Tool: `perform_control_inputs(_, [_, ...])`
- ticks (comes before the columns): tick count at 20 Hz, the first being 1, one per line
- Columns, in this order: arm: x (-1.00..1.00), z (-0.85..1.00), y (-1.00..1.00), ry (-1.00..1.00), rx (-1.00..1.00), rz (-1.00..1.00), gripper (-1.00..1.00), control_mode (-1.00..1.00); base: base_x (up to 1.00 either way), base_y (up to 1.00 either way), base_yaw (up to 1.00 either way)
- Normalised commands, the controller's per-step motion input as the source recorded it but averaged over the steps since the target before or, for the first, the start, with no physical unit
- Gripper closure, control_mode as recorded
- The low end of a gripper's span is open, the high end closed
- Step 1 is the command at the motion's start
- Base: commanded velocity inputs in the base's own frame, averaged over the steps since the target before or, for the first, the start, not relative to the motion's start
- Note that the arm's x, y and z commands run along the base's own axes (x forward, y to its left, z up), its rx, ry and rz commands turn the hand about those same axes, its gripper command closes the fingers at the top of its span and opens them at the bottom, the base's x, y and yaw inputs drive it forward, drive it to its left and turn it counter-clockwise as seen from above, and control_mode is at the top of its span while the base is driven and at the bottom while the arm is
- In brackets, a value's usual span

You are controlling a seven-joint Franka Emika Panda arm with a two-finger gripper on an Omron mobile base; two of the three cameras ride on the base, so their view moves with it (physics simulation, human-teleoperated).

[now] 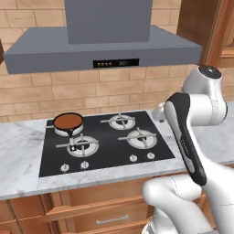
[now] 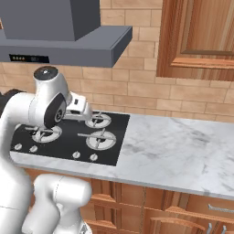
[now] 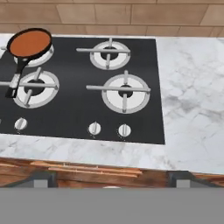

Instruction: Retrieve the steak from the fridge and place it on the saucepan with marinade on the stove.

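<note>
A tan brick wall (image 1: 109, 87) backs a white marble table (image 2: 183, 151) with wooden drawers beneath it, and a grey range hood (image 1: 103, 43) hangs above. Set into the table is the stove (image 1: 107, 139), a black glass cooktop with four silver ringed burners and a row of small silver knobs (image 3: 94, 128) along its near edge. In the left base view the saucepan (image 1: 68, 122) sits on the burner at ten o'clock of the cooktop, its short dark handle pointing toward the near burner in front of it; the marinade (image 3: 29, 43) fills it as a smooth reddish-brown disc. In the hand view the pan lies at ten o'clock, with its handle reaching down over the next burner's rim. A wooden wall cabinet (image 2: 201, 39) hangs at one o'clock in the right base view, over a bare stretch of marble. The white arm folds up in front of the stove, and the gripper (image 3: 112, 179) hovers above the table's front edge, its jaws spread wide with nothing between them; the two dark fingertips (image 3: 41, 179) show at the bottom of the hand view, well apart.
</note>
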Motion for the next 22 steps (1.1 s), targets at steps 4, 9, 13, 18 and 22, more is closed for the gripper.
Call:
perform_control_inputs(4, [-0.67,-0.06,0.00,-0.22,0.00,0.00,-1.00,-1.00,0.00,0.00,0.00])
perform_control_inputs(9, [-0.35,-0.15,0.00,-0.08,0.00,0.00,-1.00,-1.00,0.00,0.00,0.00])
perform_control_inputs(13, [-0.19,-0.09,0.00,-0.01,0.00,0.00,-1.00,-1.00,0.00,0.00,0.00])
perform_control_inputs(18, [-0.03,0.00,0.00,0.00,0.00,0.00,-1.00,-1.00,0.00,0.00,0.00])
perform_control_inputs(22, [0.00,0.00,0.00,0.00,0.00,0.00,-1.00,1.00,0.00,0.00,0.00])
